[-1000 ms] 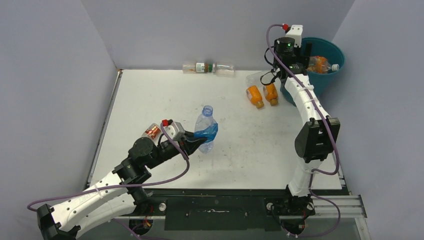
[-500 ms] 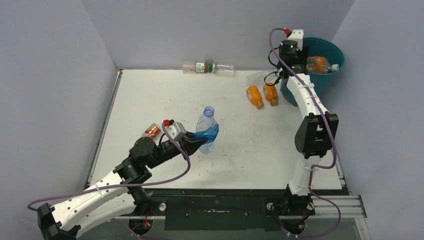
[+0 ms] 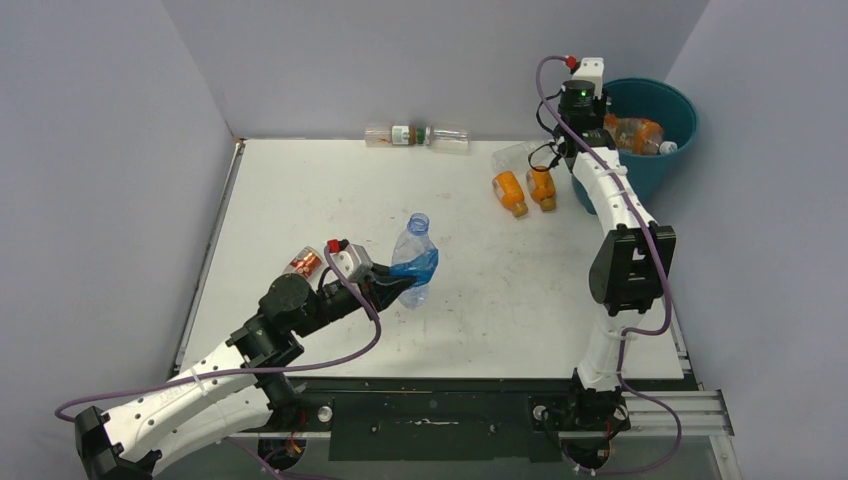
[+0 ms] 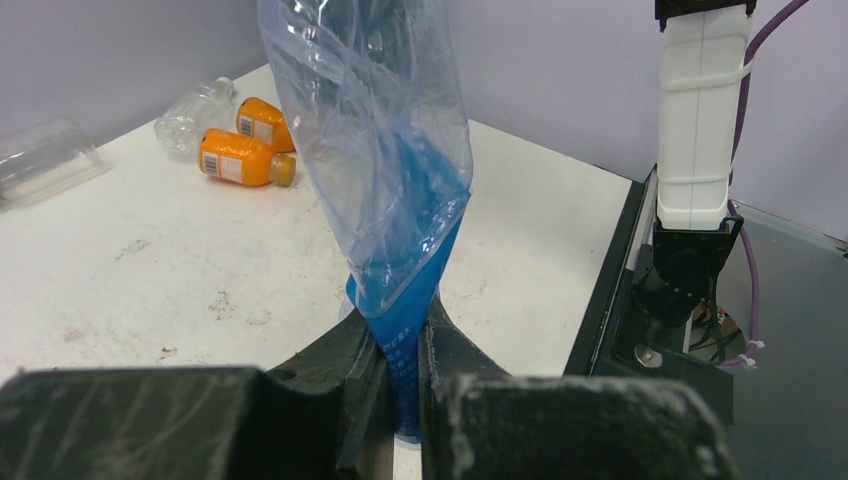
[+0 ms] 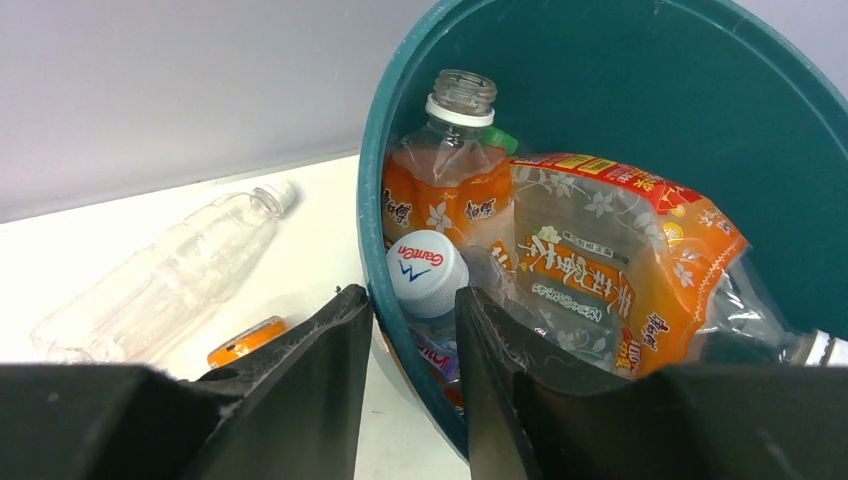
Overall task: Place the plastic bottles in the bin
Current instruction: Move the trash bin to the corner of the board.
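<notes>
The white tabletop fills the floor of the grey-walled booth. The round teal bin stands off its far right corner.

The right arm reaches up to the bin's near rim. The right hand hangs there with its fingers apart and nothing between them, closing. The left arm stretches across the near left part of the tabletop. The left hand is clenched on the lower end of a crumpled clear bottle with a blue label. That bottle stands roughly upright, its open neck at the top. Whether its base touches the tabletop I cannot tell.

Inside the bin lies a large jug with an orange label, tilted on its side. Just beside it, against the near wall, an uncapped clear bottle with an orange label stands upright. A bottle with a white cap sits in front of that one.

Outside the bin, a long clear bottle lies on the tabletop near the bin's left side. Two small orange bottles lie side by side just in front of it. Two more clear bottles lie end to end along the far wall, with a green band where they meet. A small bottle with a red-brown label lies close behind the left arm's wrist.
</notes>
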